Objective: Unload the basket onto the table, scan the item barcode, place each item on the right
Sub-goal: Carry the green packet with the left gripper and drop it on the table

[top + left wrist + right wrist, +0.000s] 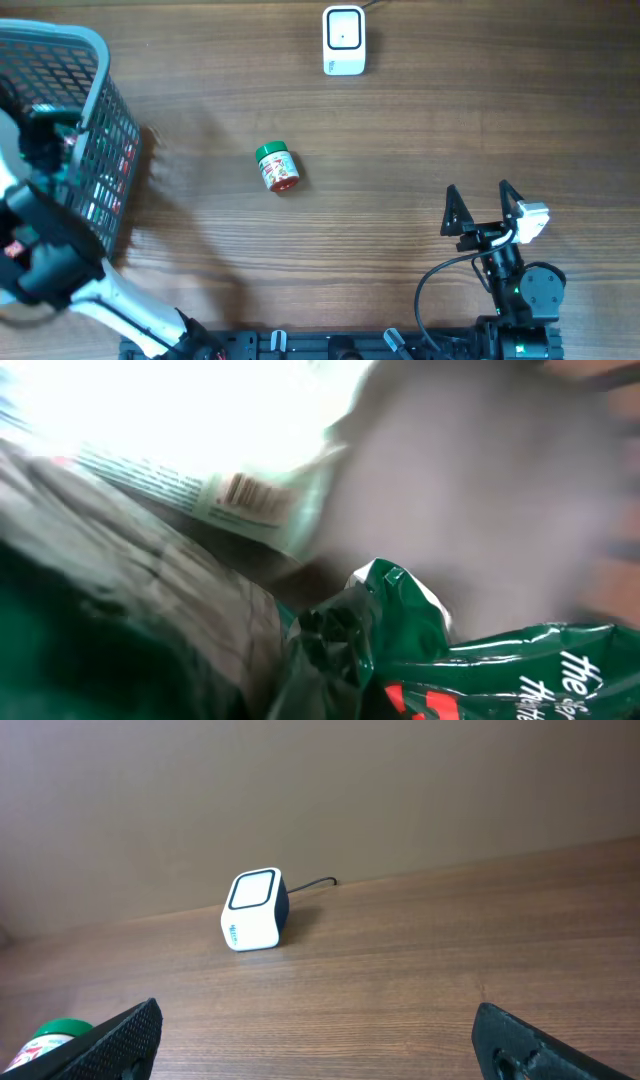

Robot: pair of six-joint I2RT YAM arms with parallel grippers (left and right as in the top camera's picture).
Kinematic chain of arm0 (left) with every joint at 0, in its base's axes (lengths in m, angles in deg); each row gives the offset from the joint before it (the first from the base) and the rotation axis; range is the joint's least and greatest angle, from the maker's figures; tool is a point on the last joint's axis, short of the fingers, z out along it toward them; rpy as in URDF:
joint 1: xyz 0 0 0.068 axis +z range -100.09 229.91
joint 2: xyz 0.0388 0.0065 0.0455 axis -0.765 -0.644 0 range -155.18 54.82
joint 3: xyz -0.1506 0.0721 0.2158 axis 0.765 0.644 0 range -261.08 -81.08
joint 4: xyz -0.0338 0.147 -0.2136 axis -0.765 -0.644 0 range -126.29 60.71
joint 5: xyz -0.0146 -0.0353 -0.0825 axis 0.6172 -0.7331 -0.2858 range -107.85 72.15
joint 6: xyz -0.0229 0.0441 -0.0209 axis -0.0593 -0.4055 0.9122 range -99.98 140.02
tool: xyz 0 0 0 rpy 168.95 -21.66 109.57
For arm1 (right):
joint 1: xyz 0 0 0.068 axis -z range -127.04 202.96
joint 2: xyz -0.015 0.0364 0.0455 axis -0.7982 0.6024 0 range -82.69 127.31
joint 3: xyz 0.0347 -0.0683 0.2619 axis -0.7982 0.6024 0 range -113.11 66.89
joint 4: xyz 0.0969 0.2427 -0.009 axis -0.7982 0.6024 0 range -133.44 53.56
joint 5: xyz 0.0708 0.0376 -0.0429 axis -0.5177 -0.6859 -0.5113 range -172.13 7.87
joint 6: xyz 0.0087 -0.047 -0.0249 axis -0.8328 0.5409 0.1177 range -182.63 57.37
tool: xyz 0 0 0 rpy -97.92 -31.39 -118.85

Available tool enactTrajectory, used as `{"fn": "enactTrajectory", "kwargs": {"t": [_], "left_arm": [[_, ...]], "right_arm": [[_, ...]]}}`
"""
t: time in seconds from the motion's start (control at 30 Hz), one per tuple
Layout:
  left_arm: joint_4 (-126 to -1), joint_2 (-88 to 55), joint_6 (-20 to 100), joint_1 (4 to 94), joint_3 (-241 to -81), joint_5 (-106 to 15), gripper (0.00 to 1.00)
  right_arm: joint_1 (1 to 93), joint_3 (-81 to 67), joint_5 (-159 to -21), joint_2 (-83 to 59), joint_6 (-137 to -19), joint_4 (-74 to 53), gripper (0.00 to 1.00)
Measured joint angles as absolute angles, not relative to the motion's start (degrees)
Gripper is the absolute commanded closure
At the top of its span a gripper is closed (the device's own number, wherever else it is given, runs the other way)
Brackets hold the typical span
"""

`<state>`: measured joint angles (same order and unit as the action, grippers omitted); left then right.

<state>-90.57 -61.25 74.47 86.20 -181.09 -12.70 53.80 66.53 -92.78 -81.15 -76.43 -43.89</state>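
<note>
The left tool [48,128] is down inside the basket [95,45] at the upper left of the overhead frame, so the step in hand looks like picking out an item to scan. Its jaws are clenched. Its own camera is filled by a crinkled green packet [470,650] at the lower right and a white packet [250,500] with a printed barcode at upper centre, but the view is too blurred to tell whether either is truly caught.

To do this well, make sure of the hold before lifting, rise straight up clear of the basket wall, and carry the item with its barcode turned to the scanner [343,40] at top centre.

A green-lidded jar [277,167] lies on the counter [400,150] mid-frame, untouched. The right tool [478,192], lower right, is spread wide and grasps nothing
</note>
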Motion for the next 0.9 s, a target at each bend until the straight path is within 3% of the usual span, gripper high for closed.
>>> {"fn": "enactTrajectory", "kwargs": {"t": [0.2, 0.27, 0.33, 0.47, 0.6, 0.83, 0.9], "left_arm": [[-93.54, -28.86, 73.82, 85.79, -184.78, -15.61, 0.96], [-94.46, -21.23, 73.71, 79.62, -185.13, -20.72, 0.96], [-94.46, -19.99, 71.81, 65.61, -185.2, -22.84, 0.96], [-93.56, -29.85, 67.63, 31.82, -181.98, -18.49, 0.96], [-91.68, -48.97, 66.54, 11.56, -179.86, -11.45, 0.96], [-89.47, -71.24, 64.6, 2.03, -179.34, -8.68, 0.96], [-88.84, -71.31, 63.72, 1.94, -179.29, -8.63, 0.57]], "right_arm": [[53.8, 66.53, -92.78, -81.15, -76.43, -43.89, 0.0], [53.8, 66.53, -92.76, -81.15, -76.43, -43.89, 0.0], [53.8, 66.53, -92.74, -81.13, -76.43, -43.91, 0.0], [53.78, 66.53, -92.76, -81.15, -76.43, -43.89, 0.0], [53.8, 66.53, -92.76, -81.15, -76.43, -43.89, 0.0], [53.8, 66.53, -92.76, -81.15, -76.43, -43.89, 0.0], [53.8, 66.53, -92.76, -81.15, -76.43, -43.89, 0.0]]}}
